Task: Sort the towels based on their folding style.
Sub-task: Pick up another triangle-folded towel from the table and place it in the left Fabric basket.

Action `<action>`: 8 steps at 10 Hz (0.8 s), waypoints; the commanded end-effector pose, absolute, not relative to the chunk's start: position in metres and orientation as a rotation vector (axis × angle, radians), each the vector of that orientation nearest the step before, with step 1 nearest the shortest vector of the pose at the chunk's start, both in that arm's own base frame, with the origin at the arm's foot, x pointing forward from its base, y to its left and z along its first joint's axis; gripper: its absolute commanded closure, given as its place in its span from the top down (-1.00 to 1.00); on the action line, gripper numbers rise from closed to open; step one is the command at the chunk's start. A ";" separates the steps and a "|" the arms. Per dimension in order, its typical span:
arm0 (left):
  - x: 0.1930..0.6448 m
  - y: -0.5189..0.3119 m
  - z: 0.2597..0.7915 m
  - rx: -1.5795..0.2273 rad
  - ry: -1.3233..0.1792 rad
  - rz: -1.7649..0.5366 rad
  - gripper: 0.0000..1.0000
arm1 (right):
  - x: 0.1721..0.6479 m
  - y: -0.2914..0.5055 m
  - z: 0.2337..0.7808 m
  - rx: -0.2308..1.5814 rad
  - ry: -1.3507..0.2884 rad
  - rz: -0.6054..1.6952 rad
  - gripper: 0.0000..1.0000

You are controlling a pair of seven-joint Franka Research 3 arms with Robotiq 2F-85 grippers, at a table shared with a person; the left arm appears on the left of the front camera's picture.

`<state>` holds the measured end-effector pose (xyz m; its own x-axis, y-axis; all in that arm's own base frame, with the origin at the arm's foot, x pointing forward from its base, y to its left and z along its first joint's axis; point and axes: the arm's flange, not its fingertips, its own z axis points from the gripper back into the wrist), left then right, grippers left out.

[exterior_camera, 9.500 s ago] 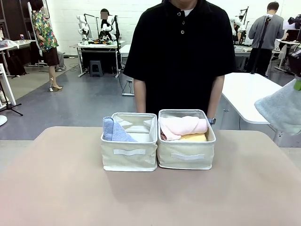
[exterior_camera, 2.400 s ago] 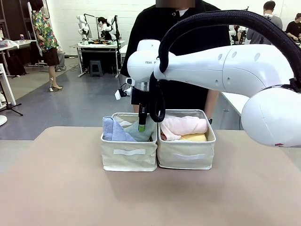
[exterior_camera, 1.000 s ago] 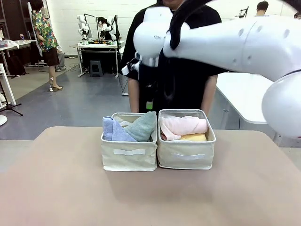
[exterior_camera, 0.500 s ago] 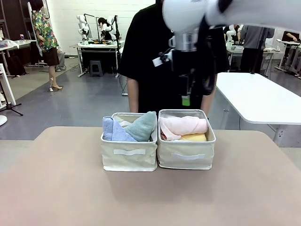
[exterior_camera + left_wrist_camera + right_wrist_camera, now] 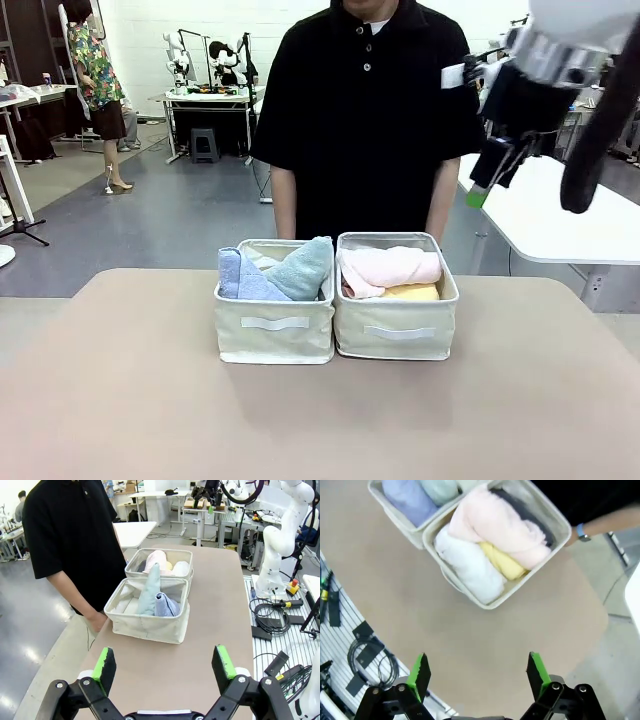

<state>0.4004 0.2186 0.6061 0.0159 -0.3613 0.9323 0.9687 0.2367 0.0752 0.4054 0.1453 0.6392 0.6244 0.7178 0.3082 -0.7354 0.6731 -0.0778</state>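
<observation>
- Front view: two cream baskets sit side by side on the table [image 5: 120, 400], touching, with a person [image 5: 370, 110] standing just behind them.
- The left basket [image 5: 275, 325] holds the two cone-folded towels, the blue cone [image 5: 240, 280] and the green cone [image 5: 305, 268], leaning together.
- The right basket [image 5: 397, 320] holds the rolls: the pink roll [image 5: 390, 268] on top and the yellow roll [image 5: 412, 292] under it; the right wrist view also shows the white roll [image 5: 470, 565] and a strip of the dark grey roll [image 5: 520, 512] behind the pink one.
- The right hand [image 5: 485, 185] is high above the table, off to the right of the baskets, fingers spread wide with nothing between them.
- The left hand [image 5: 165, 665] is likewise wide open and empty, hanging over the table well apart from the baskets.
- By my reading the sorting is finished: cones in one basket, rolls in the other, no towel loose on the table.
- The next move should call for no grasp, only clearing the arms away from the baskets and the person.
</observation>
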 end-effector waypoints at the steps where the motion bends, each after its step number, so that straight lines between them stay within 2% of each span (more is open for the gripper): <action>1: 0.398 0.217 0.605 -0.723 -1.056 -1.210 1.00 | 0.420 0.124 0.622 0.218 -0.388 0.884 1.00; 2: 0.398 0.217 0.605 -0.723 -1.056 -1.210 1.00 | 0.426 0.119 0.622 0.243 -0.397 0.852 1.00; 3: 0.398 0.217 0.605 -0.723 -1.056 -1.210 1.00 | 0.411 0.128 0.638 0.114 -0.365 0.838 1.00; 8: 0.398 0.217 0.605 -0.723 -1.056 -1.210 1.00 | 0.411 0.128 0.638 0.114 -0.365 0.838 1.00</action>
<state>0.4004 0.2185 0.6062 0.0158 -0.3614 0.9323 0.9687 0.2366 0.0753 0.4123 0.1297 0.6370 0.5920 0.7110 0.3795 -0.7593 0.6499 -0.0330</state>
